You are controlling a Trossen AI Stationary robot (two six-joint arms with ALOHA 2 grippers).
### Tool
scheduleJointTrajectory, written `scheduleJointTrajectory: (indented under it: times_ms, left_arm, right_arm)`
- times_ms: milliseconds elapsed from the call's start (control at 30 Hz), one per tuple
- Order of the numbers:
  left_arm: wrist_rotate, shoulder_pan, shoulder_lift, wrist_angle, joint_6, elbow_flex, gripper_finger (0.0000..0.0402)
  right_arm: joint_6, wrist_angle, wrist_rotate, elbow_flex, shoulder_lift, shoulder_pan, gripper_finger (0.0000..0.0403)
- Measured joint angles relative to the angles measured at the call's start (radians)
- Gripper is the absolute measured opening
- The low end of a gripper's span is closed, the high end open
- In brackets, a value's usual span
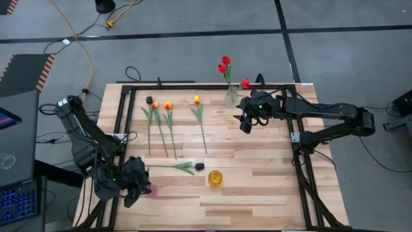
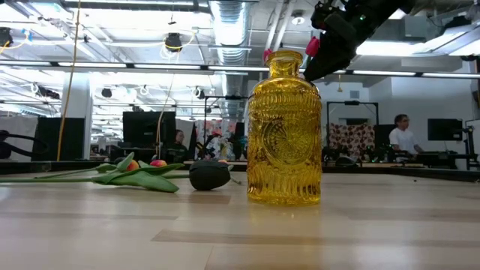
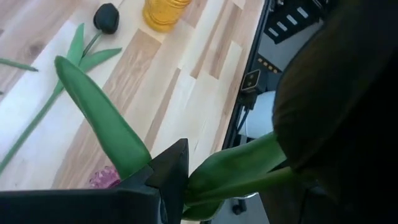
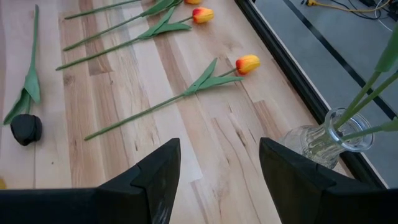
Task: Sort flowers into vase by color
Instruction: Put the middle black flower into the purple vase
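Note:
My left gripper (image 1: 136,182) is at the table's near left corner, part open around a flower whose head is black; its green leaves (image 3: 99,112) show too. A small pink-purple vase (image 1: 152,189) stands right beside it. My right gripper (image 4: 217,168) is open with nothing in it and hovers near the clear vase (image 1: 232,98) holding red tulips (image 1: 224,63). Three yellow-orange tulips (image 1: 168,105) and one black tulip (image 1: 149,100) lie flat on the table. A second black tulip (image 1: 199,166) lies next to the yellow vase (image 1: 215,177). My left gripper holds the flower by its green stem and leaf base (image 3: 236,171), between the two fingers (image 3: 174,165). One long leaf sticks out past the fingers over the table, above the pink-purple vase (image 3: 104,177). My left wrist camera sees the flower's black head up close.
A black frame (image 1: 193,86) runs around the tabletop. The yellow vase (image 2: 285,127) stands near the table's near middle, with bare wood to its right. The clear vase (image 4: 329,140) sits at the far edge. People sit in the room beyond the table.

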Motion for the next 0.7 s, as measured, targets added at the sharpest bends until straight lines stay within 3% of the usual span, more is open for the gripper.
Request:
scheduleJointTrajectory:
  times_ms: [233, 500, 700]
  left_arm:
    - [-0.011, 0.000, 0.000, -0.004, -0.043, 0.000, 0.0165]
    - [-0.039, 0.000, 0.000, -0.060, -0.039, 0.000, 0.0202]
    - [0.006, 0.000, 0.000, -0.100, -0.017, 0.000, 0.0221]
  right_arm:
    - [0.012, 0.000, 0.000, 0.000, 0.000, 0.000, 0.0246]
    - [0.054, 0.000, 0.000, 0.000, 0.000, 0.000, 0.0246]
    - [0.057, 0.000, 0.000, 0.000, 0.000, 0.000, 0.0246]
